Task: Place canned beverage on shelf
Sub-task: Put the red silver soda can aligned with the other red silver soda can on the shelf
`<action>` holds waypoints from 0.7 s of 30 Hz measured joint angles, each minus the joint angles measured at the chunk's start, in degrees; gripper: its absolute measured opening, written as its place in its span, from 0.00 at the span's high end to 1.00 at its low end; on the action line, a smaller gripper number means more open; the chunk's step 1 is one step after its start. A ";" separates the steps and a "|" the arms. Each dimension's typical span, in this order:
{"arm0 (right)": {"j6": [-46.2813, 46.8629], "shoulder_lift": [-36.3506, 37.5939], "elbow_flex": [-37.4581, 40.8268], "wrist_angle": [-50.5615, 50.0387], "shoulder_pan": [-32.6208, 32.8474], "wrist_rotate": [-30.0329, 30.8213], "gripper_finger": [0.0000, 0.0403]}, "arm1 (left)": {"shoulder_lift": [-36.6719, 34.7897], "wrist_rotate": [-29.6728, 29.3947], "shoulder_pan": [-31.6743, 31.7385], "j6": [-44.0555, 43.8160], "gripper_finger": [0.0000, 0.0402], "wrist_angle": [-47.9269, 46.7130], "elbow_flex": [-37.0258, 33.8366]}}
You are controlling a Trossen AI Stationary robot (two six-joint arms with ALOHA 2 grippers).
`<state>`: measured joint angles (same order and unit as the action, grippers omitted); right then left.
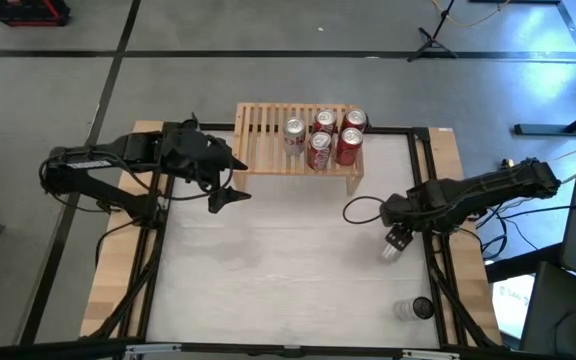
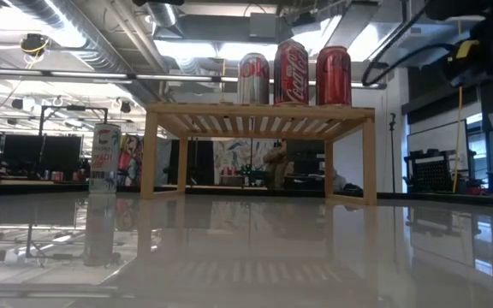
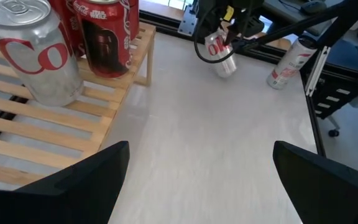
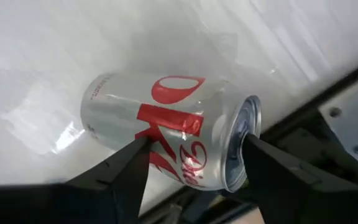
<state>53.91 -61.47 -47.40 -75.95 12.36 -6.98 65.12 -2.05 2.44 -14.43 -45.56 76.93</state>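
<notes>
- Silver can (image 4: 166,140) is held tilted above the white worktop (image 1: 268,270), near the right edge, well apart from the shelf (image 1: 268,140).
- Right end effector (image 4: 191,168) straddles the can: one finger at the mid-body, the other at the top rim. Fingers look touching; the can is clear of the worktop, so I'd call it held, not still closing in.
- Handling, my read: thin aluminium, round, glossy, so it's slippery and prone to rolling on the slick worktop. If full, it's stiff and fairly heavy; if empty, it dents easily. Can't tell which.
- Best hold: across the cylindrical wall at mid-length, moderate squeeze. A finger on the rim edge may slip off.
- It needs turning upright before it goes on the shelf.
- Second pale can (image 1: 415,309) stands close to the worktop's near right corner, untouched.
- Left end effector (image 1: 226,195) hangs spread wide and empty, just in front of the shelf's left half.
- Shelf sits at the far edge with five cans (image 1: 323,135) upright on its right half; left slats are bare, so that's the likely drop spot.
</notes>
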 joint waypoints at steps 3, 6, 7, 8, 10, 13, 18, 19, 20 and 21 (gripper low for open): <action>-0.16 0.02 0.00 2.32 0.00 -0.12 0.40 | 0.00 -0.02 0.00 0.72 0.04 0.00 0.00; -1.23 0.02 0.00 4.66 0.00 -0.12 0.40 | 0.00 -0.02 0.00 1.10 0.04 0.00 0.00; -1.69 0.02 0.00 5.48 0.00 -0.12 0.40 | 0.00 -0.02 0.00 1.10 0.04 0.00 0.00; -1.86 0.02 0.00 6.12 0.00 -0.14 0.40 | 0.00 -0.02 0.00 1.10 0.04 0.01 0.00; -1.94 0.02 -0.21 6.19 0.00 -0.44 0.40 | 0.00 -0.02 0.00 1.10 0.04 0.02 0.00; -2.34 0.02 -1.53 5.56 0.00 -1.25 0.40 | 0.00 -0.23 0.00 1.10 0.04 0.04 0.00; -1.34 0.06 -5.92 2.85 0.00 -1.65 0.40 | 0.02 -0.25 0.00 1.10 0.04 0.06 0.00; -0.23 0.07 -6.65 2.58 0.01 -1.67 0.40 | 0.02 -0.26 0.00 1.10 0.04 0.07 0.00; 0.95 0.09 -7.11 2.74 0.07 -1.82 0.40 | 0.02 -0.26 0.00 1.10 0.04 0.07 0.00; 1.91 0.09 -7.34 3.37 0.07 -2.59 0.40 | 0.02 -0.26 0.00 1.10 0.04 0.06 0.00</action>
<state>55.82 -61.39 -54.73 -72.58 12.43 -9.56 65.14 -2.31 2.44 -13.32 -45.50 76.93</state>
